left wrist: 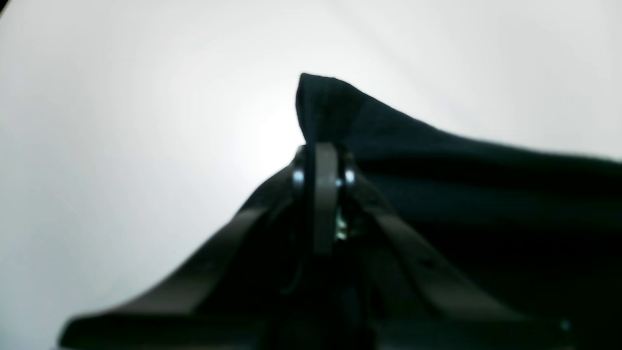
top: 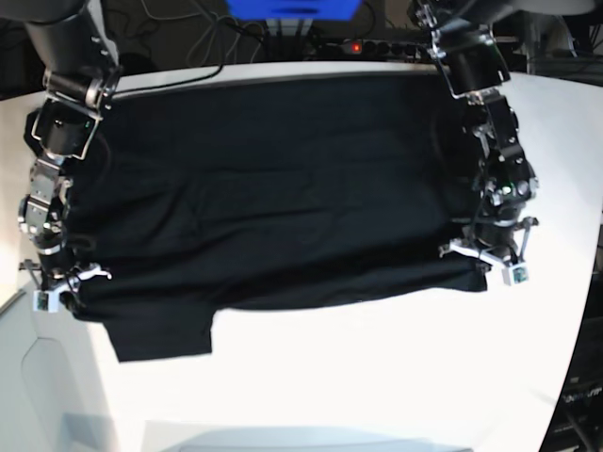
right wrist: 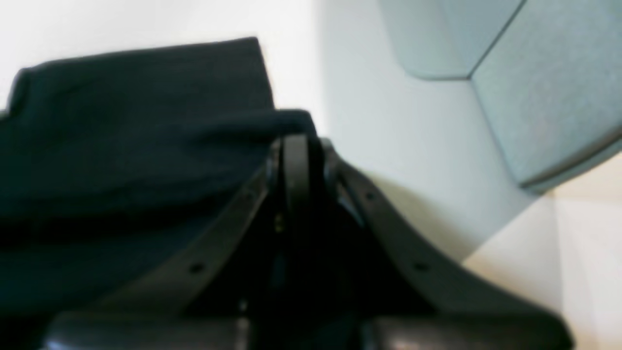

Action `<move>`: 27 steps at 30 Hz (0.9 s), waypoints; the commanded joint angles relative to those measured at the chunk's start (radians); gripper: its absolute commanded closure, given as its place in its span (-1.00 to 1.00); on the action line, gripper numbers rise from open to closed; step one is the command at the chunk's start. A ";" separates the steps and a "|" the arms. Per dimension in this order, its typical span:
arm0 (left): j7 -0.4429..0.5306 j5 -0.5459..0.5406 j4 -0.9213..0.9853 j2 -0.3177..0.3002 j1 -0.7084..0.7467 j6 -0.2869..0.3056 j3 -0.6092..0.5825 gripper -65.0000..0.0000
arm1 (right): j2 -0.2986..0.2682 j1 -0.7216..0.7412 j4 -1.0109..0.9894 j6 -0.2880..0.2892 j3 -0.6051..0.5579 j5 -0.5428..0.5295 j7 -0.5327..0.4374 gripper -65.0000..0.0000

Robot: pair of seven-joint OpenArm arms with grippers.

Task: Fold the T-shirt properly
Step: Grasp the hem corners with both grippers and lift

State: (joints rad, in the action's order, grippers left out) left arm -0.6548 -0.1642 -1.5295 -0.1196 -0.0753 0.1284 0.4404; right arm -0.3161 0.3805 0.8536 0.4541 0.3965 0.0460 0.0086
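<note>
Both clamped tight, the left gripper (top: pixel 477 256) and right gripper (top: pixel 68 282) each pinch an opposite side edge of the black T-shirt (top: pixel 273 188) spread on the white table (top: pixel 377 377).

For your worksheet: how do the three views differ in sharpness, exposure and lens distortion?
Left wrist view: soft focus, white table blown out, T-shirt nearly featureless black behind the left hand. Right wrist view: blurred throughout, right hand and cloth dark. Base view: sharpest, though table edges bow from wide-angle distortion and the shirt's folds barely show.
</note>
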 commanded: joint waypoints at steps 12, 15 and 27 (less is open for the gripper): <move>0.028 -0.008 -0.242 0.011 0.202 0.004 0.036 1.00 | -0.094 -0.206 0.197 0.005 0.008 -0.205 -0.011 1.00; 0.033 -0.045 -0.245 0.025 0.240 0.004 0.044 1.00 | -0.102 -0.246 0.197 0.005 0.008 -0.225 -0.011 1.00; 0.037 -0.191 -0.231 0.030 0.346 0.004 0.059 1.00 | -0.102 -0.329 0.197 0.005 0.005 -0.225 -0.002 0.80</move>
State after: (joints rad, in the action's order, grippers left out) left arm -0.6437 -0.3458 -1.7428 -0.0826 0.2768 0.1318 0.4984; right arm -0.3962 0.0334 1.0332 0.4652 0.3965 -0.1650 0.0341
